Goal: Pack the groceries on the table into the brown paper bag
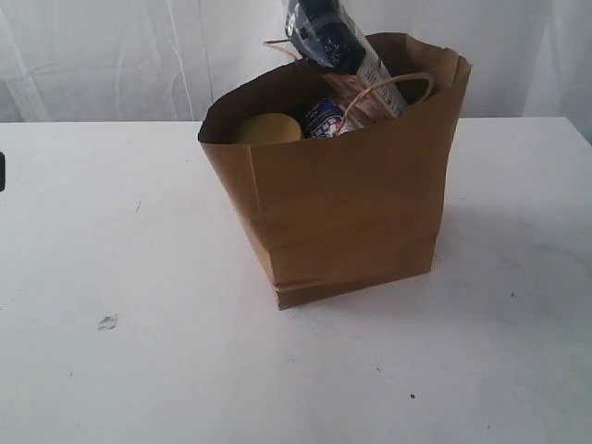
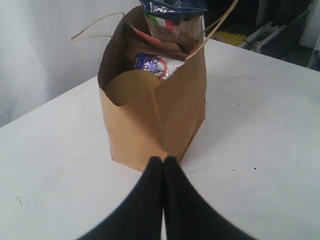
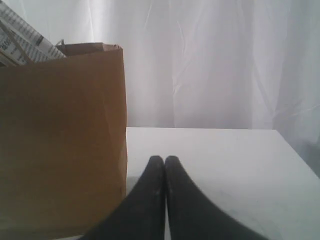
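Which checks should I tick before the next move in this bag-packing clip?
1. Brown paper bag upright on the table: ok.
2. Spaghetti packet in bag, sticking out the top: ok.
3. Yellow lid and blue-white carton inside bag: ok.
4. Left gripper shut, empty: ok.
5. Right gripper shut, empty: ok.
6. All groceries packed: cannot tell; a small whitish scrap lies on the table, apart from the bag.

1. No word, brand or number is showing clearly enough to read.
2. The long spaghetti packet (image 2: 175, 25), sticking out of the brown paper bag (image 2: 165, 115), is displaying a green-white-red stripe and illegibly fine print.
3. The small blue-white carton (image 2: 159, 66) inside the bag is showing a blurred round emblem.
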Tool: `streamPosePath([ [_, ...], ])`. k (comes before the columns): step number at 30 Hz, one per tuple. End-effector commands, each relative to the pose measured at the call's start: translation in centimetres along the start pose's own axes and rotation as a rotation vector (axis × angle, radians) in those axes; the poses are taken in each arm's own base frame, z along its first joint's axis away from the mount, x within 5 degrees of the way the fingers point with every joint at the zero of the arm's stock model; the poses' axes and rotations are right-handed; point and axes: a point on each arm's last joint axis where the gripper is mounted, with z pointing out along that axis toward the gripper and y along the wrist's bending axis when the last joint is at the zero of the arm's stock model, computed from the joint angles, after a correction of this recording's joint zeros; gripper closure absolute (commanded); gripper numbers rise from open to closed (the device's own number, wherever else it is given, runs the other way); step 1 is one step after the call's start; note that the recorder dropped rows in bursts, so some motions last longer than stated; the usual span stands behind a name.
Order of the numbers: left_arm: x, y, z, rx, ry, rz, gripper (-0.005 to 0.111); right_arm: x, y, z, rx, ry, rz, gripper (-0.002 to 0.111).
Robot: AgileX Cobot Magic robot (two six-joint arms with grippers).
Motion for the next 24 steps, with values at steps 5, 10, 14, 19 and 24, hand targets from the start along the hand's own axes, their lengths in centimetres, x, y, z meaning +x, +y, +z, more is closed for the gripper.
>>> streamPosePath([
  [5, 0.01, -0.06, -0.15, 0.002, -0.01, -0.016, 0.107, 0.26, 0.01, -0.22, 0.0, 0.003, -0.011, 0.108],
  [10, 0.01, -0.06, -0.15, 0.002, -0.01, -0.016, 0.107, 0.45, 0.02, -0.53, -0.001, 0.014, -0.011, 0.108],
  [14, 0.01, -0.06, -0.15, 0.002, -0.01, -0.016, 0.107, 0.5, 0.02, -0.62, -0.002, 0.017, -0.006, 0.108],
  [19, 0.01, -0.06, -0.15, 0.002, -0.01, -0.016, 0.107, 0.5, 0.02, -0.62, -0.002, 0.017, -0.006, 0.108],
  [24, 0.01, -0.06, -0.15, 0.002, -0.01, -0.016, 0.107, 0.5, 0.02, -0.62, -0.002, 0.017, -0.002, 0.108],
])
